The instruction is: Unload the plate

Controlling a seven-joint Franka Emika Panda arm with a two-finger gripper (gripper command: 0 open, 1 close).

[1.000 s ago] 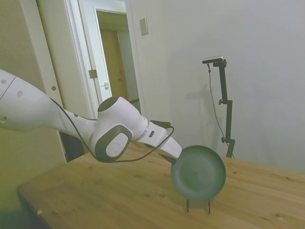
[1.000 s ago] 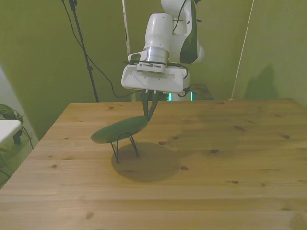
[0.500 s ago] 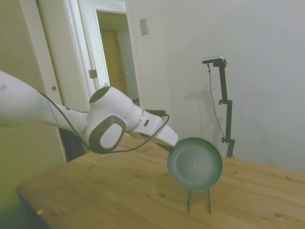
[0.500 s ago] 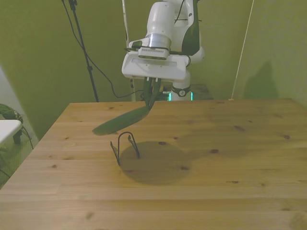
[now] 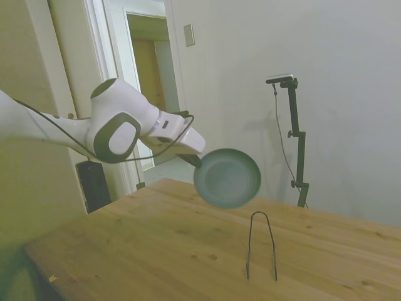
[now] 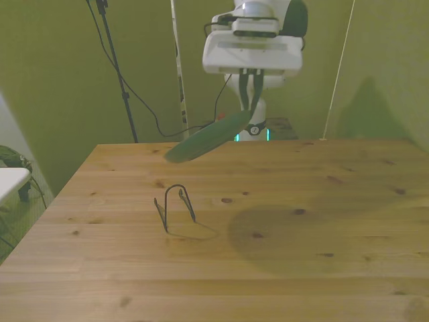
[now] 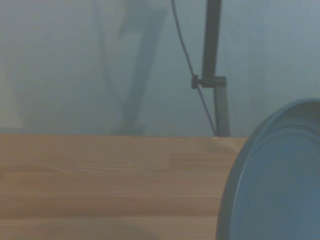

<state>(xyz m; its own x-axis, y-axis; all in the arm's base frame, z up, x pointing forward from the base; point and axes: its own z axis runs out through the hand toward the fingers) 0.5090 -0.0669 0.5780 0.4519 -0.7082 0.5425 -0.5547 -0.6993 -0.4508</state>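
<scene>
Lifted clear since earlier, the plate (image 5: 227, 178) hangs above the wire stand (image 5: 261, 244); the end effector (image 6: 250, 111) pinches only its rim, so a slip could drop it onto the desk (image 6: 281, 221)

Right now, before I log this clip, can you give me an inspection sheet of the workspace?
Surface: wooden table, bare apart from the stand.
Job's things: green plate held in the air, tilted, clear of the black wire stand; the stand is empty.
Clutter: nothing seen.
Grippers: pincer shut on the plate's rim.
Cables: a dark cable runs along the arm; more hang by the wall behind the table.
Surroundings: open doorway beyond the table; plain walls.
</scene>
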